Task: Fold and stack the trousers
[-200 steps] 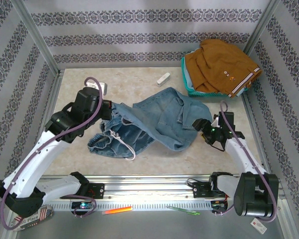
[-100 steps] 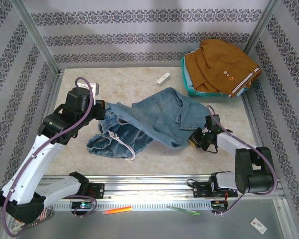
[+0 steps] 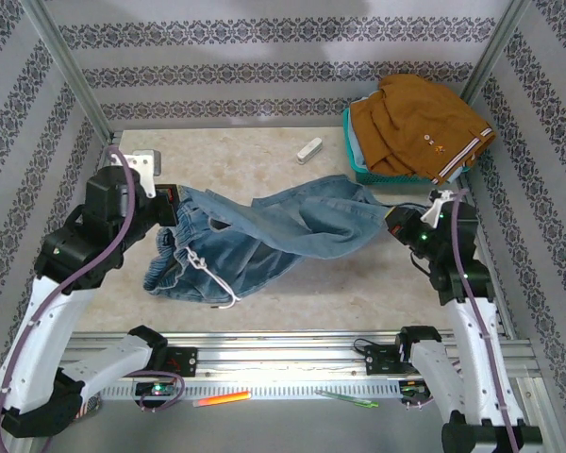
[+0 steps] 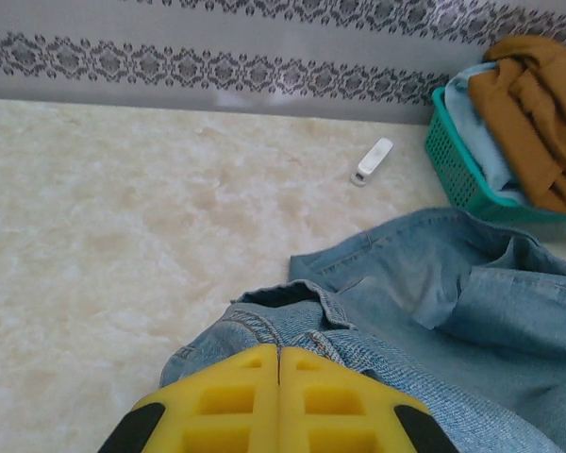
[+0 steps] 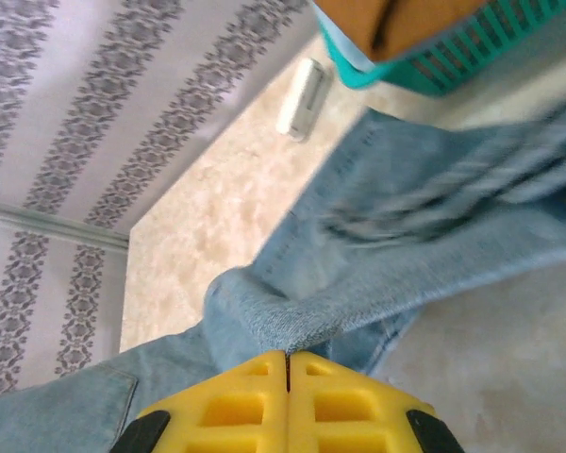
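The light blue denim trousers hang stretched across the middle of the table between my two grippers. My left gripper is shut on the waistband end, whose gathered band and white drawstring sag toward the table at the front left. In the left wrist view the yellow fingertips are pressed together on the trousers. My right gripper is shut on the other end of the trousers. In the right wrist view its gripper pinches a fold of the trousers.
A teal basket holding a brown garment stands at the back right corner. A small white object lies near the back wall. Patterned walls close in three sides.
The right gripper has shut on the trousers' right end and pulled it up. The left arm drew the waistband leftward, so the cloth is now stretched between them.
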Tool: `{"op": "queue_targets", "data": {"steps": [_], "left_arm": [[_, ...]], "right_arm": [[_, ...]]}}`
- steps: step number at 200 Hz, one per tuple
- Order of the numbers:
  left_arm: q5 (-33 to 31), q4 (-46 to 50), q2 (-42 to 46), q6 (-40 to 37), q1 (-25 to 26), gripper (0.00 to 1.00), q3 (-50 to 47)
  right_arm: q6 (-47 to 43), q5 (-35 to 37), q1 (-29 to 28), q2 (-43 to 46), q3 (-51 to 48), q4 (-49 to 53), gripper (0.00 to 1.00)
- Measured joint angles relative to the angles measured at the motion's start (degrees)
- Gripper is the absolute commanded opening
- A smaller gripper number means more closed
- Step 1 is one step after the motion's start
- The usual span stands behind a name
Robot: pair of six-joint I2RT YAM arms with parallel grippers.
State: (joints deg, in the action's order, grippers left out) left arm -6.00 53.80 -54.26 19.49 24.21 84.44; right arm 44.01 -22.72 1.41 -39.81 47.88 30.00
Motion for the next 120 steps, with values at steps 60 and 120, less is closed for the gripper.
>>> {"op": "queue_targets", "data": {"steps": [60,120], "left_arm": [[-0.1,5.4,5.6,0.0,-0.3,0.00,6.6],[-7.0,7.3,11.8,0.2,-0.3,0.00,3.9]], "right_arm": [[-2.4,0.5,0.0,5.2,19.9,11.5,0.00],[-4.2,-4.4,-0.1,-2.3,21.9,10.7,0.00]]}}
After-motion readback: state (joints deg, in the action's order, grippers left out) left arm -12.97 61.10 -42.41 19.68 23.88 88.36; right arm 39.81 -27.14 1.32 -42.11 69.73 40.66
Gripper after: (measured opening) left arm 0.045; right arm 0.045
